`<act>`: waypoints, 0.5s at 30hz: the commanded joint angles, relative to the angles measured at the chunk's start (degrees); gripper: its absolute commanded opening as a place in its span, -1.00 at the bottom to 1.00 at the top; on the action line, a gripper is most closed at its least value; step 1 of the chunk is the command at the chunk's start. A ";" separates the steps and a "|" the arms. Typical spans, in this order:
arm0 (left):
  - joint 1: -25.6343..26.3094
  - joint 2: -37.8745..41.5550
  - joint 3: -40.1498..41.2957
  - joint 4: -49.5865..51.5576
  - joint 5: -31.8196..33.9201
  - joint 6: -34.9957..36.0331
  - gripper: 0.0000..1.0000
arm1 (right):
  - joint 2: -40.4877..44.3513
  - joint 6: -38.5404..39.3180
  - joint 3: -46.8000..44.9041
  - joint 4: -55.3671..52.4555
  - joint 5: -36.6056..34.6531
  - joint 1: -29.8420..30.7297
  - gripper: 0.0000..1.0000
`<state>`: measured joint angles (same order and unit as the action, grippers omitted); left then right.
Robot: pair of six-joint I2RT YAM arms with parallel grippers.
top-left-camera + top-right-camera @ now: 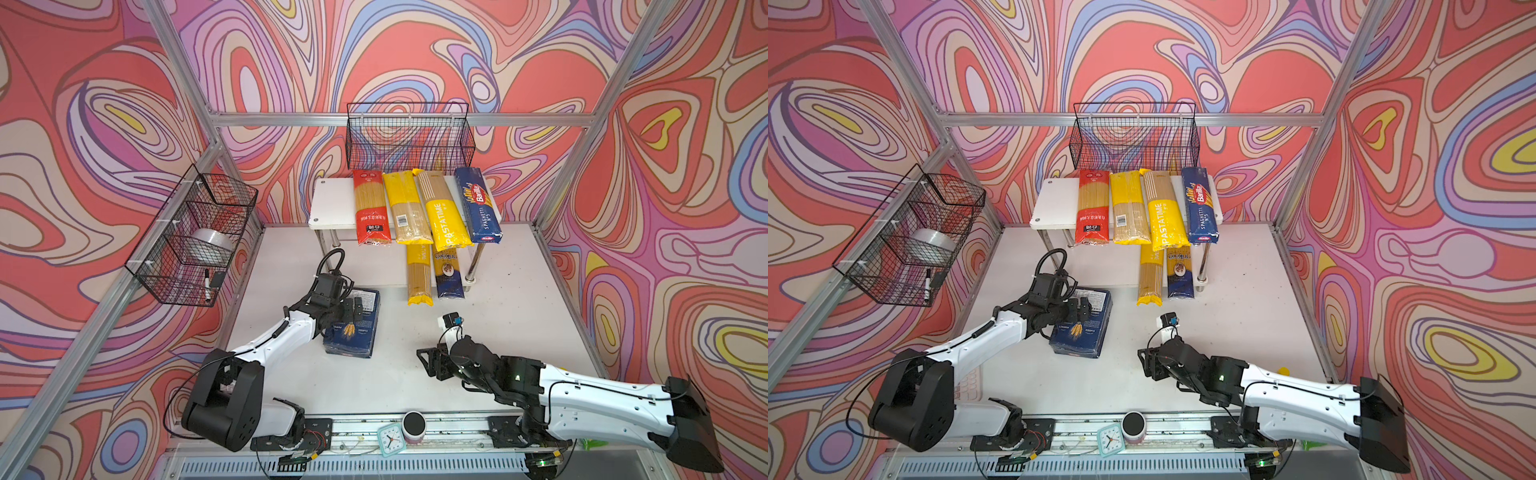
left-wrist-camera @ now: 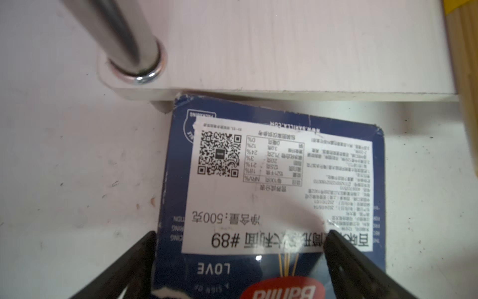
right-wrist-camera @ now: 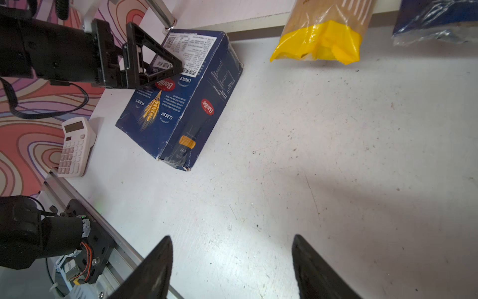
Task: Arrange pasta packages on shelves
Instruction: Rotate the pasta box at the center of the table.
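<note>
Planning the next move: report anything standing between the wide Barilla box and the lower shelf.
The lower shelf board itself: its front edge forms a step right at the far end of the wide Barilla box. A chrome leg rises at the corner beside it. Nothing else visible.

Wide Barilla box [image 1: 358,334] dark blue, label [image 2: 271,207] white; rack [image 1: 332,203] white; walls [image 1: 104,124] pink-red swirls.

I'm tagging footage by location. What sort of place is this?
Likely a robot lab cell staged as a shop shelf: aluminium frame with swirl-printed walls, two bench-mounted arms, a white rack of pasta packs.
</note>
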<state>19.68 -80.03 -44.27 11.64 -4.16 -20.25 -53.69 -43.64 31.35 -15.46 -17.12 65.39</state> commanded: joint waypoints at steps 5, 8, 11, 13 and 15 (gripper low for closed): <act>2.24 -0.92 -1.91 -4.83 -8.23 3.61 1.00 | 3.61 -1.46 -2.33 -3.35 -1.90 0.35 0.50; 3.61 0.50 -0.53 -6.63 -9.81 4.42 1.00 | 4.43 -1.51 -2.31 -4.25 -1.99 0.36 0.50; 4.68 1.43 0.29 -7.21 -10.69 5.75 1.00 | 5.57 -1.80 -2.43 -5.14 -2.00 0.36 0.50; 5.75 1.72 0.67 -7.50 -11.35 6.96 1.00 | 6.19 -2.09 -2.85 -5.36 -2.12 0.36 0.50; 6.62 1.64 0.94 -7.43 -10.67 7.78 1.00 | 6.35 -2.10 -3.22 -5.62 -2.09 0.36 0.51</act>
<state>24.86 -79.33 -44.34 5.72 -12.53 -14.85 -48.03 -45.15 29.45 -19.51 -18.22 65.41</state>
